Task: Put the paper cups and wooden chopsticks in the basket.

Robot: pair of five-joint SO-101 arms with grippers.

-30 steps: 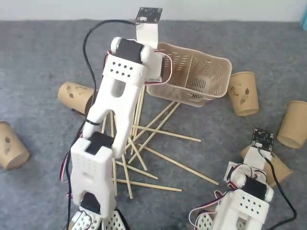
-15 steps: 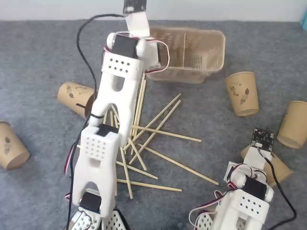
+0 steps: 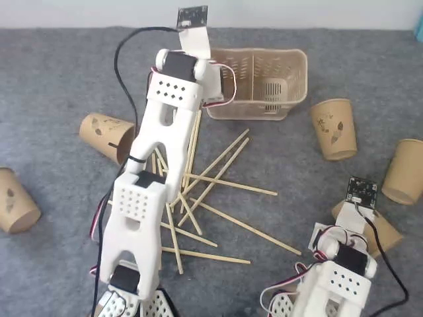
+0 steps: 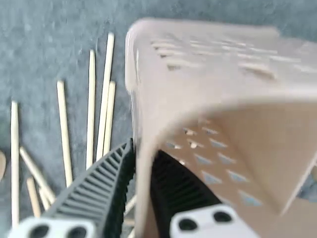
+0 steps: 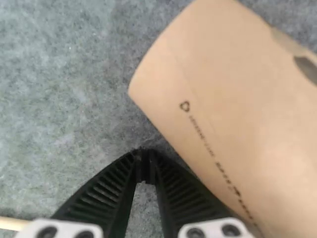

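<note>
The left tool [image 4: 141, 154] is clenching the wall of the basket [image 3: 254, 109] at the far side of the grey bench [image 3: 59, 72]. The right tool [image 5: 144, 161] is sitting pinched shut and empty, just beside a paper cup [image 5: 233, 99]. Chopsticks [image 3: 218, 188] are lying scattered mid-bench.

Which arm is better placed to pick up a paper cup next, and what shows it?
Probably right. The right gripper sits shut and empty just beside a paper cup lying on its side, while the left gripper is clamped on the wall of the basket and would have to let go first.
</note>
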